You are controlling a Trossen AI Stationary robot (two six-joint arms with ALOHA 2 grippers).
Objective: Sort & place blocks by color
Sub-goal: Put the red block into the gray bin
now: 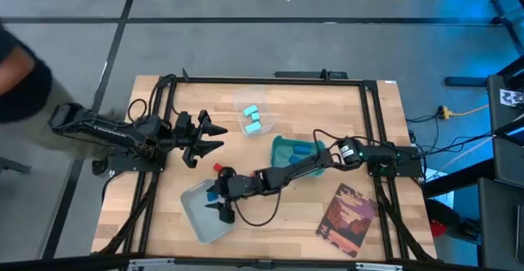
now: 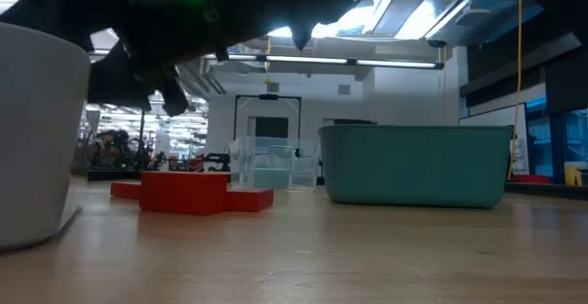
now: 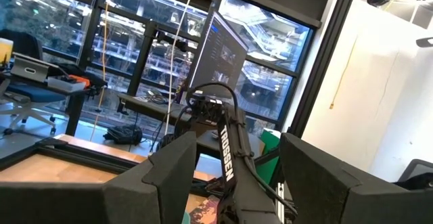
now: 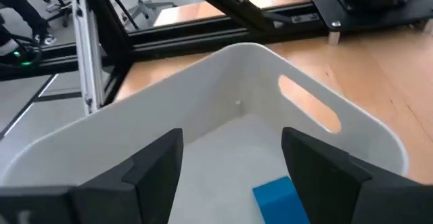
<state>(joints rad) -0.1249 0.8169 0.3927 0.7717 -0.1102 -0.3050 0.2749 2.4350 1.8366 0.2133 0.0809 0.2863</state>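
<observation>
My right gripper (image 4: 230,176) hangs over the pale grey plastic tray (image 4: 325,126), fingers (image 4: 145,166) parted and empty; a darker blue rectangular block (image 4: 281,198) lies on the tray floor just below them. If I lift carelessly, a fingertip could clip that block or the tray wall and scatter it. Red blocks (image 2: 188,192) wait on the wooden worktop (image 1: 164,107), cyan blocks (image 1: 252,119) farther back. My left gripper (image 1: 205,136) idles nearby, fingers spread.

A wooden desk (image 1: 303,115) carries a teal bin (image 1: 282,150) near its middle. Beside the bin lie light cyan blocks (image 1: 251,119), a red block (image 1: 219,169), a grey tray (image 1: 196,214) and a book (image 1: 348,210).
</observation>
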